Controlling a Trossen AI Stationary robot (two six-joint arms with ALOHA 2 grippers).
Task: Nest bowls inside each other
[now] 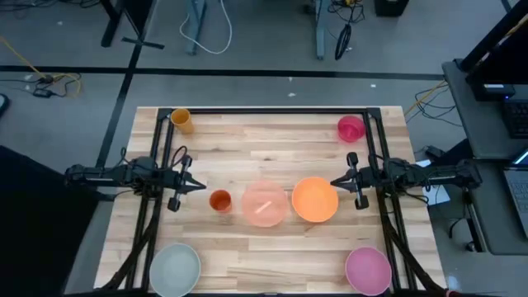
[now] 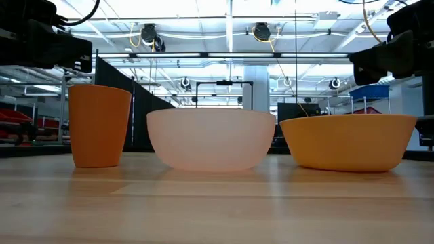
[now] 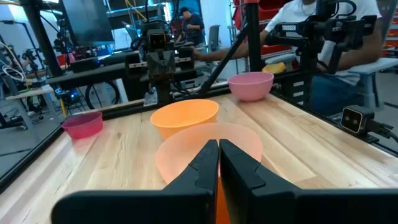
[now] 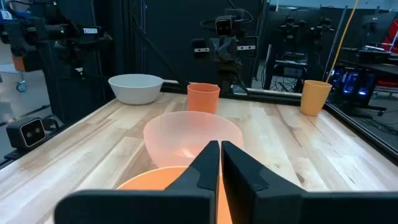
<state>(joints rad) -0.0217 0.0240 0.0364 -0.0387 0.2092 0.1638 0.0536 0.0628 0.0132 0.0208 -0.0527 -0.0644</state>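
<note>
Five bowls stand apart on their bases on the wooden table. The pale pink bowl [image 1: 265, 204] and the orange bowl [image 1: 315, 200] sit side by side at the middle. The pale grey-green bowl [image 1: 176, 269] is at the near left corner, the magenta-pink bowl [image 1: 368, 270] at the near right. My left gripper [image 1: 200, 186] hovers shut at the table's left, pointing toward the middle. My right gripper [image 1: 334, 182] hovers shut at the right, just off the orange bowl's right rim. In the wrist views the shut fingers [image 3: 219, 163] [image 4: 220, 163] point at the bowls.
A small orange cup [image 1: 220, 200] stands just left of the pale pink bowl. A yellow-orange cup [image 1: 181, 120] is at the far left corner, a small magenta bowl [image 1: 351, 128] at the far right. Black frame rails [image 1: 165, 165] run along both sides. A person sits beyond the table.
</note>
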